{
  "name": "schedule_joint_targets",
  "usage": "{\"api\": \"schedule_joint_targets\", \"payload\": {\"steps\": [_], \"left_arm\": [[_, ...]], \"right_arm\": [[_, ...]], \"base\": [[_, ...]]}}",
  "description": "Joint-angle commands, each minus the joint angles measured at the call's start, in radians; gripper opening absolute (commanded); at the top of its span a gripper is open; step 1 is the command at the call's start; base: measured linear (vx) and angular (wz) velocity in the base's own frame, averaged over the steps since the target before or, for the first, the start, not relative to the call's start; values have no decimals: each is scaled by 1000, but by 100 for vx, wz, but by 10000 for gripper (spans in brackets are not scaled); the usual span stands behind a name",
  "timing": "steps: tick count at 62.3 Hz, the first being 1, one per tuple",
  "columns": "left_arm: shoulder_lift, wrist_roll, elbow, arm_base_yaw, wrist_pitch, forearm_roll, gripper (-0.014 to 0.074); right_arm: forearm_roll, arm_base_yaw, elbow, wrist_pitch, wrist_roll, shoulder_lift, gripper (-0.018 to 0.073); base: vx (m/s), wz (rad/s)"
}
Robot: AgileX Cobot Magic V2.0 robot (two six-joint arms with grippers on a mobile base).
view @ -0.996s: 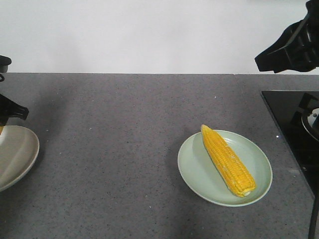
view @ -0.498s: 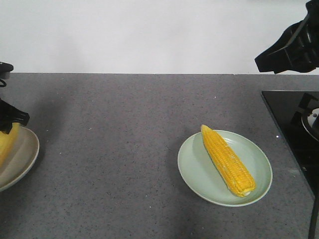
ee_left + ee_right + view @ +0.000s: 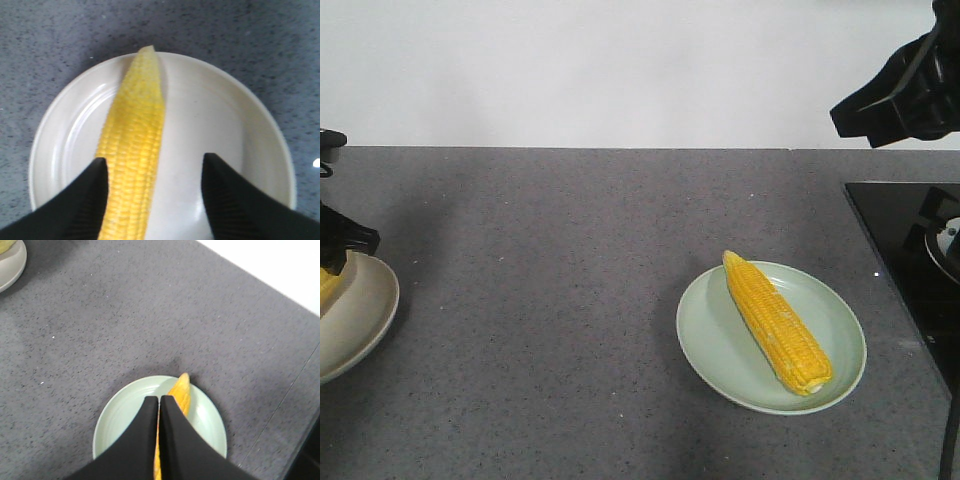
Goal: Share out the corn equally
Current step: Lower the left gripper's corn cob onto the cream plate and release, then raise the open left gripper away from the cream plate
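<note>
Corn (image 3: 777, 324) tapered, on round plate (image 3: 710, 340).

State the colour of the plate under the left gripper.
Cream white plate, seen best in the left wrist view.

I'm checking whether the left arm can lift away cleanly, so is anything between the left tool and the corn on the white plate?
Nothing visible. The left tool is open directly over the white plate, and the corn lies partly between its fingers, beside the left one. Only bare plate shows in the rest of the gap.
</note>
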Motion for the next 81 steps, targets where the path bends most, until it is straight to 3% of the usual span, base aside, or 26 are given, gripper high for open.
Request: {"api": "schedule_joint_targets", "payload": {"steps": [1, 7, 14, 24, 31, 45, 52, 64, 81], "left_arm": [[-78, 45, -25, 1, -25, -75, 277], [-121, 126, -25, 1, -32, -197, 148], [-194, 284, -21, 1, -34, -414, -9], [-344, 448, 66, 1, -146, -695, -8], [-460, 629, 203, 1, -240, -885, -8], [-686, 1032, 609, 1, -413, -1208, -8], [-751, 1145, 786, 1, -518, -1348, -8], [-780, 1239, 935, 1, -633, -1501, -8], [-780, 1244, 933, 1, -635, -1559, -8]], "right_arm": [[21, -4, -27, -102, -26, -39, -8], [21, -4, -21, -138, -38, -68, -8], [25, -4, 20, -182, -39, -125, -8], [21, -4, 189, -275, -48, -275, -8], [20, -4, 367, -387, -77, -404, -8], [16, -4, 743, -516, -80, -652, -8], [16, -4, 908, -570, -76, -750, -7], [18, -4, 1064, -670, -76, -854, -6], [22, -4, 1082, -661, -76, -884, -6]], "base": [[0, 0], [0, 0], [0, 0], [0, 0], [0, 0], [0, 0], [0, 0], [0, 0], [0, 0]]}}
